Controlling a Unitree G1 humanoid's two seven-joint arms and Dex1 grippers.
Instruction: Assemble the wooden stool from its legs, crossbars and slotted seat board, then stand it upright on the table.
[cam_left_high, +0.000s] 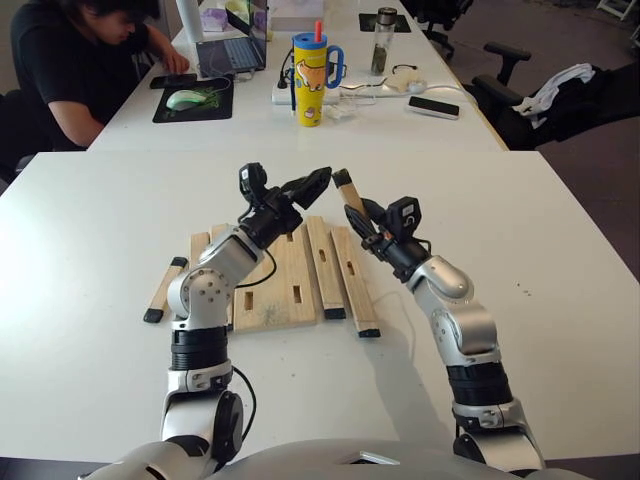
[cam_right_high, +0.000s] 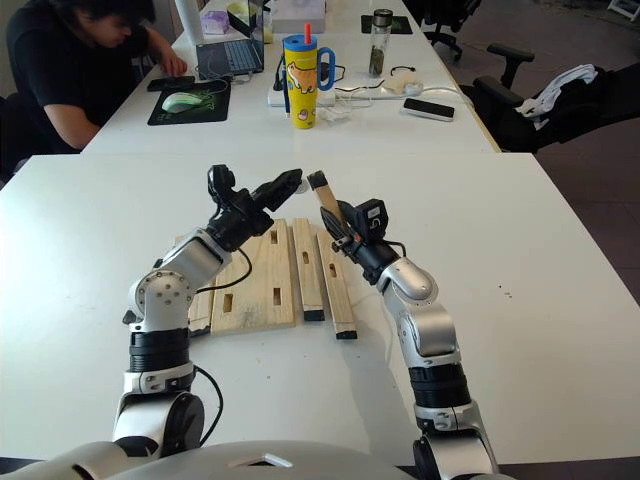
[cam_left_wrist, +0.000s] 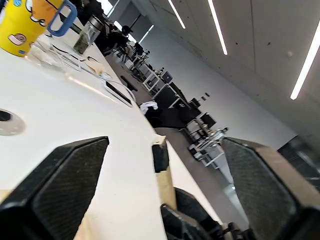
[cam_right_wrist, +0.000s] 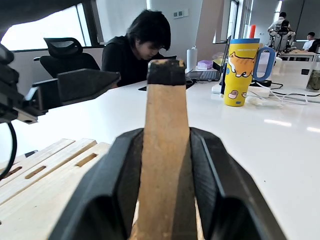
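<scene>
- So, right hand (cam_left_high: 360, 218): both fingers pressed onto a pale wooden leg (cam_left_high: 349, 195) w/ a black end cap, pinching it well back from the cap. In the right wrist view the dark fingers (cam_right_wrist: 117, 185) sit flat on both sides of the wood.
- The leg points away from the robot, roughly level, angled a bit toward the robot's left, capped end foremost. It's held above the white table (cam_left_high: 100, 220), over the far right corner of the parts pile.
- Left hand (cam_left_high: 312, 188): fingers spread wide, nothing in them.
- It's raised above the table, pointing at the leg's capped end, tips just beside the cap. In the left wrist view the cap shows between the two fingers (cam_left_wrist: 60, 185), apart from both pads.
- The two hands are close together over the far edge of the parts.
- Flat pale wooden seat board (cam_left_high: 285, 285) w/ rectangular slots lies flat on the table, below and nearer the robot than both hands.
- Two long pale wooden bars (cam_left_high: 355, 280) w/ black near ends lie side by side just right of the seat board, touching or almost; can't tell which.
- A short pale wooden stick (cam_left_high: 163, 290) w/ black ends lies on the table left of the seat board, a bit apart.
- A yellow cup (cam_left_high: 309, 80) w/ a blue handle stands on the next table behind, well apart from the parts.
</scene>
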